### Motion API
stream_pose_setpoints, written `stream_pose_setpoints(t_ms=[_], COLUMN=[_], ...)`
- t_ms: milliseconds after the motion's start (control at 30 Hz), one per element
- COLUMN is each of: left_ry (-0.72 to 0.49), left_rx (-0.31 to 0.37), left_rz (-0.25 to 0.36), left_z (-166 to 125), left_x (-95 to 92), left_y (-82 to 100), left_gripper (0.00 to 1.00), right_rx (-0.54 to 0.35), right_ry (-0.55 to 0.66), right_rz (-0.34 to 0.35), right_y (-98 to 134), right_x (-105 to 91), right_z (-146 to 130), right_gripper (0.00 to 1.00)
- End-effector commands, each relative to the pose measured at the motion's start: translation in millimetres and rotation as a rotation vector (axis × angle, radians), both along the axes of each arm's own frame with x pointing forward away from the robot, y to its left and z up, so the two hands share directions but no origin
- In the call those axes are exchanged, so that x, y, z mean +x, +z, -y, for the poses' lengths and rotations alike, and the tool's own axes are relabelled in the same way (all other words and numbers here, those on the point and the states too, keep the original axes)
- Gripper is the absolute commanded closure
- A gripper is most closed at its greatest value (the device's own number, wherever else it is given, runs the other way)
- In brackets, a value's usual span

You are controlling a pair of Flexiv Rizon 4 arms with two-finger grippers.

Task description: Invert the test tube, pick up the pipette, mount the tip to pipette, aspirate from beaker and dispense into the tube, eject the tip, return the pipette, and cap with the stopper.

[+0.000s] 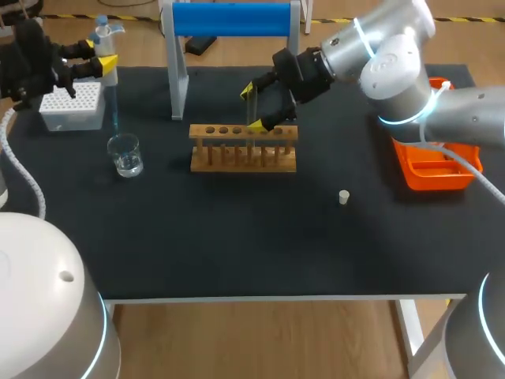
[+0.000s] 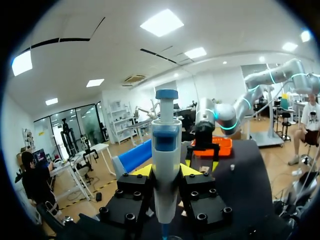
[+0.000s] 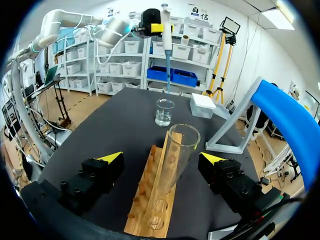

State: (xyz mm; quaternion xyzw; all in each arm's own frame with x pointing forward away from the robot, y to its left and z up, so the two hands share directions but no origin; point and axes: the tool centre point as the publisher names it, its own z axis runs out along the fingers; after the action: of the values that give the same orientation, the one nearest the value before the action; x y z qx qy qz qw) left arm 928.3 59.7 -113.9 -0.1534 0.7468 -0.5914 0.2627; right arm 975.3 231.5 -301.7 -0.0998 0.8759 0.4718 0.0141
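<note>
Head view with two wrist views of a two-armed robot at a dark table. By my reading, the step in hand is aspirating from the beaker.

The left gripper [image 2: 166,171] is closed firmly on the pipette [image 2: 166,145], one yellow-tipped finger on each side of its white and blue body. The pipette hangs upright with a thin blue tip [image 1: 115,114] already mounted. The tip points down at the beaker [image 1: 125,153] and ends at or just above its rim. I cannot tell whether it reaches the liquid.

The next move probably calls for a straight descent into the water, then a press and release of the plunger, with the tip kept off the glass.

The beaker sits at 9 o'clock from the wooden rack [image 1: 243,150], and the white tip box [image 1: 72,104] is at 11 o'clock from the beaker.

The test tube [image 3: 176,155] is clear glass and looks empty. It stands upright in the rack, toward the rack's right end, with its open mouth up.

The right gripper [image 3: 161,158] straddles the tube with its fingers spread wide. Neither finger touches the tube, so it holds nothing.

The small white stopper [image 1: 344,197] lies alone at 4 o'clock from the rack.
</note>
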Motion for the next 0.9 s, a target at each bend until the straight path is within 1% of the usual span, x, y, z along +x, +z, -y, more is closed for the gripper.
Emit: stream_pose_setpoints(t_ms=[33, 100, 133, 167, 200, 233, 267, 333, 367, 400, 433, 467, 533, 633, 667, 700, 900], left_ry=[0.015, -0.004, -0.020, -0.028, -0.049, -0.074, -0.087, -0.113, -0.137, -0.146, -0.173, -0.194, -0.220, -0.263, -0.278, -0.295, -0.295], left_rx=[0.018, 0.006, -0.024, -0.014, -0.019, -0.047, -0.047, -0.050, -0.071, -0.057, -0.063, -0.080, -0.071, -0.089, -0.102, -0.092, -0.092], left_rz=[-0.014, -0.020, -0.022, -0.033, -0.032, -0.032, -0.039, -0.054, -0.056, -0.063, -0.066, -0.067, -0.065, -0.057, -0.064, -0.062, -0.062], left_z=[17, 27, 32, 37, 44, 50, 56, 70, 78, 87, 98, 107, 123, 146, 152, 158, 158], left_x=[-2.5, -2.9, -3.1, -2.8, -2.7, -3.4, -3.5, -3.4, -3.8, -4.1, -4.7, -5.3, -6.1, -7.3, -7.8, -8.5, -8.5], left_y=[23.9, 35.4, 40.6, 45.4, 49.4, 53.8, 57.5, 63.3, 66.6, 69.3, 73.1, 76.0, 81.5, 89.4, 91.4, 93.2, 93.2], left_gripper=[1.00, 1.00, 1.00, 1.00, 1.00, 1.00, 1.00, 1.00, 1.00, 1.00, 1.00, 1.00, 1.00, 1.00, 1.00, 1.00, 1.00], right_rx=[0.000, 0.000, 0.000, 0.000, 0.000, 0.000, 0.000, 0.000, 0.000, 0.000, 0.000, 0.000, 0.000, 0.000, 0.000, 0.000, 0.000], right_ry=[0.001, 0.001, 0.001, 0.001, 0.001, 0.001, 0.001, 0.001, 0.001, 0.001, 0.001, 0.001, 0.001, 0.001, 0.001, 0.001, 0.001], right_rz=[0.001, 0.001, 0.001, 0.001, 0.001, 0.001, 0.001, 0.001, 0.001, 0.001, 0.001, 0.001, 0.001, 0.001, 0.001, 0.001, 0.001], right_y=[0, 0, 0, 0, 0, 0, 0, 0, 0, 0, 0, 0, 0, 0, 0, 0, 0], right_x=[-0.1, -0.1, -0.1, -0.1, -0.1, -0.1, -0.1, -0.1, -0.1, -0.1, -0.1, -0.1, -0.1, -0.1, -0.1, -0.1, -0.1], right_z=[1, 1, 1, 1, 1, 1, 1, 1, 1, 1, 1, 1, 1, 1, 1, 1, 1], right_gripper=[0.00, 0.00, 0.00, 0.00, 0.00, 0.00, 0.00, 0.00, 0.00, 0.00, 0.00, 0.00, 0.00, 0.00, 0.00, 0.00, 0.00])
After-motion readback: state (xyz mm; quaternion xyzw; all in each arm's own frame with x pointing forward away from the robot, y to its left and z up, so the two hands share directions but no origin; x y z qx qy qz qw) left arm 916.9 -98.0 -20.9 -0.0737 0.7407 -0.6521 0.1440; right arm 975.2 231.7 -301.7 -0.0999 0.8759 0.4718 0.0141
